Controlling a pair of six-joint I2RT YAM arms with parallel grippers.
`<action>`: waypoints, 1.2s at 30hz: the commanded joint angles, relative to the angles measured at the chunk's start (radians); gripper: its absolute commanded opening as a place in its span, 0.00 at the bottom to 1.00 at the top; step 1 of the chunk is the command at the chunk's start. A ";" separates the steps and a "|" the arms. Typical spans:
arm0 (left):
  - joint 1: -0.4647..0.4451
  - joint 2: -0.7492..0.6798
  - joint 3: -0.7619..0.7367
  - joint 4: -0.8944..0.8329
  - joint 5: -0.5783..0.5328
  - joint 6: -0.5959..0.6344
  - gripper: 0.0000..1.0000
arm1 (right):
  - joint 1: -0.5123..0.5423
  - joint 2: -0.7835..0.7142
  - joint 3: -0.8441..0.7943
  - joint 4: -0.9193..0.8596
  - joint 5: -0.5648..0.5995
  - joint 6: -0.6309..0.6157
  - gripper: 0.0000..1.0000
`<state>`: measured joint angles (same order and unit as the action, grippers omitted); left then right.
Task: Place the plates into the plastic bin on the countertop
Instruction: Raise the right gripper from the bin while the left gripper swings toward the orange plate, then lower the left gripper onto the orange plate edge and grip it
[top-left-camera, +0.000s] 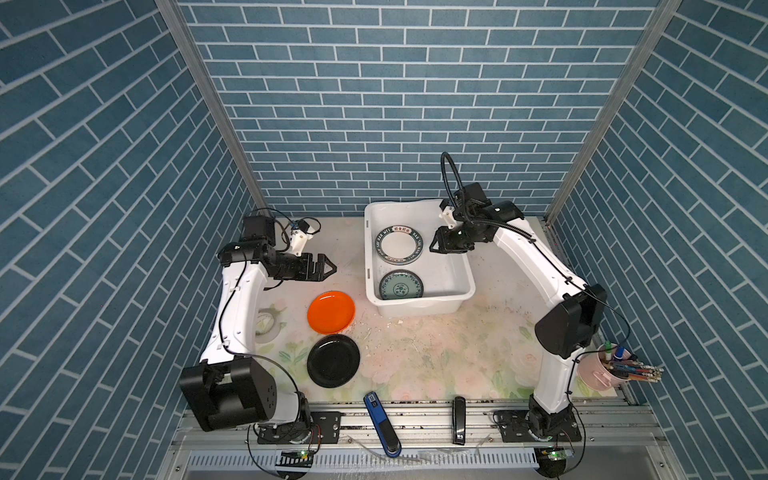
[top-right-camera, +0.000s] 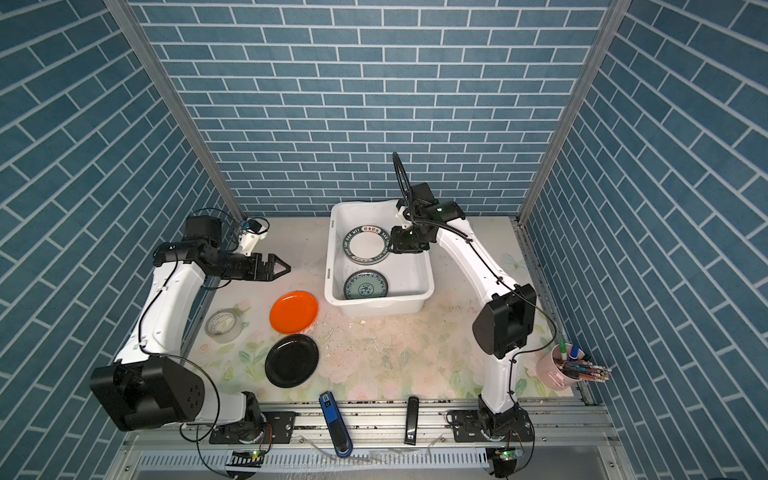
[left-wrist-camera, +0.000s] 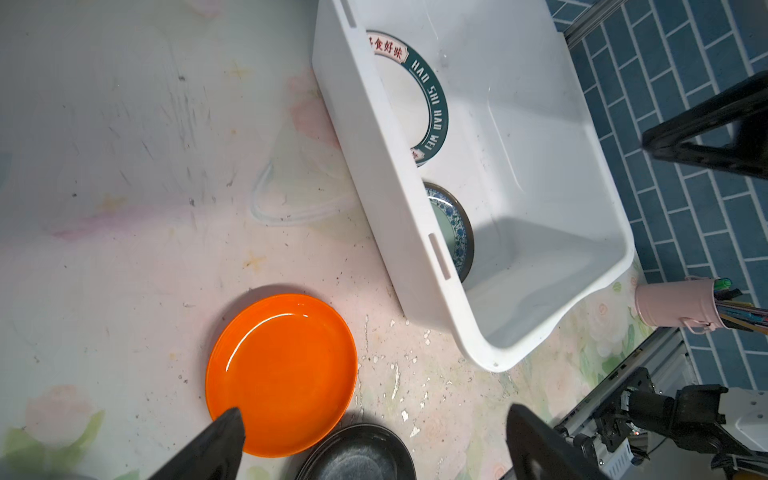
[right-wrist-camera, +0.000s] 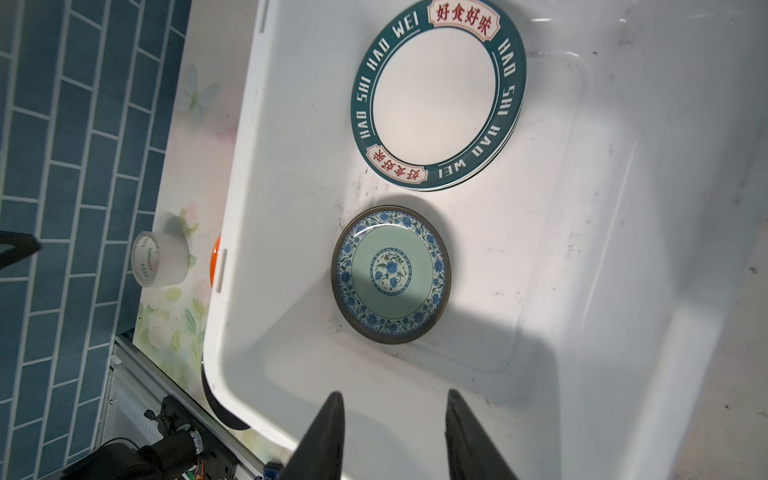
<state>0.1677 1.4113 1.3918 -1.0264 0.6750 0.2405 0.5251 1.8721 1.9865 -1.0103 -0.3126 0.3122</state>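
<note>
Since the lettered-rim plate (top-left-camera: 398, 247) and the teal patterned plate (top-left-camera: 401, 285) already lie flat inside the plastic bin (top-left-camera: 415, 308), the first at the bin's far end with another rim showing beneath it and the second at its near end, the step in hand looks like fetching the next plate from outside.

The orange plate (top-left-camera: 331, 312) sits on the countertop (top-left-camera: 436, 353) just off the bin's near corner, on the left arm's side. The black plate (top-left-camera: 333, 360) lies close against the orange plate, on the side away from the bin; whether they touch I cannot tell.

The left gripper (top-left-camera: 328, 266) hovers beside the bin's left wall, a little farther from the bin's near end than the orange plate. Its jaws are spread wide and empty. The right gripper (top-left-camera: 434, 247) hangs over the bin's right wall, level with the lettered-rim plate. In the right wrist view its jaws stand partly apart with nothing between them.

The orange plate seems the natural next pick for the left arm. It calls for dropping to the plate's raised rim, pinching it, then lifting clear of the bin's wall. The tape roll (top-right-camera: 224, 326), farther from the bin than either plate, should stay put.
</note>
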 joint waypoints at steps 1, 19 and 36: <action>0.025 0.016 -0.039 -0.016 0.026 0.102 1.00 | -0.002 -0.126 -0.074 0.050 0.019 0.021 0.41; 0.133 0.336 -0.094 0.084 -0.075 0.223 0.92 | -0.003 -0.629 -0.610 0.304 0.059 0.218 0.40; 0.133 0.524 -0.065 0.058 -0.124 0.291 0.69 | -0.002 -0.606 -0.641 0.348 0.025 0.243 0.39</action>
<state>0.2989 1.9110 1.3087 -0.9432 0.5606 0.4976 0.5251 1.2560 1.3525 -0.6907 -0.2775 0.5278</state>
